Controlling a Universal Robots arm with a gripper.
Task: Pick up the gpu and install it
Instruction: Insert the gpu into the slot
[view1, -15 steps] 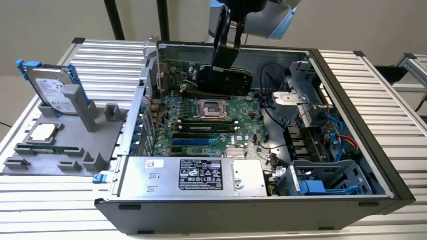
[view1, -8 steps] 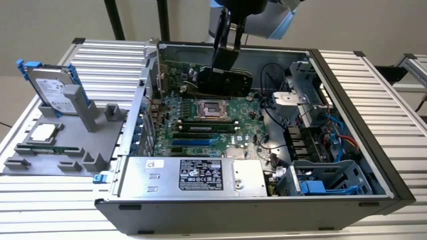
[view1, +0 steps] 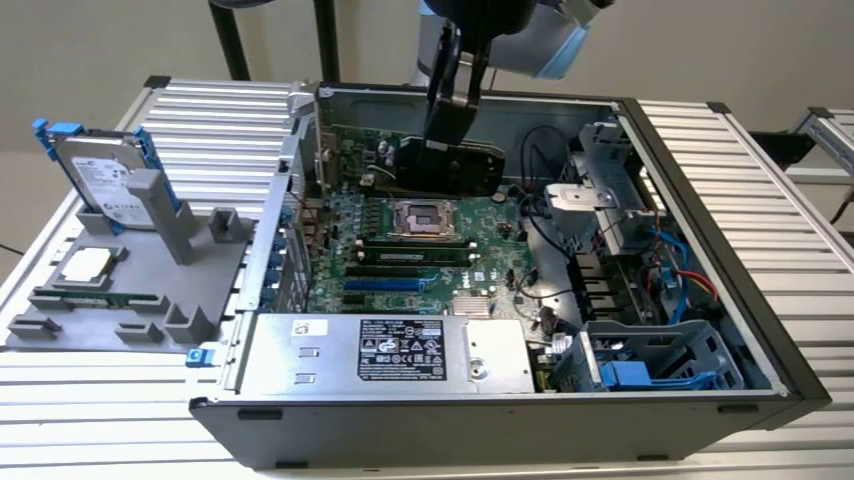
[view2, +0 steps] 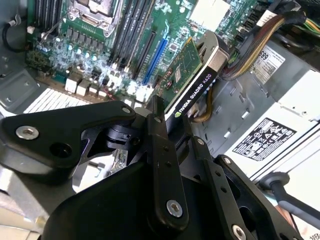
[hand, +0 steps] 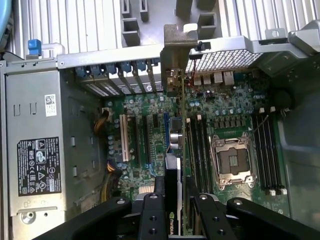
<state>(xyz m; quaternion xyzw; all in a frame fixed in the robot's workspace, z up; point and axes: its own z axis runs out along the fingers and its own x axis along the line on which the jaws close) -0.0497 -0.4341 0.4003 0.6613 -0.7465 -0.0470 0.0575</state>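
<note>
Green gpu (view1: 350, 152) is clamped by the gripper (view1: 449, 160) | step: install, held upright above the blue slot (view2: 157, 52) | next move: bottom edge must be lined up straight.

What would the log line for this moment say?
end effector: shut on gpu | gpu: held upright inside computer case | position: over motherboard | seated: cannot tell

Shows the gpu (hand: 173, 175) edge-on, clamped in the black gripper (hand: 176, 212), over the green motherboard (hand: 145, 170). Puts its silver bracket (hand: 177, 55) at the case's perforated rear wall (hand: 220, 60), the card alongside the blue expansion slot (hand: 166, 131), between the grey power supply (hand: 37, 160) and the empty CPU socket (hand: 231, 162).
</note>
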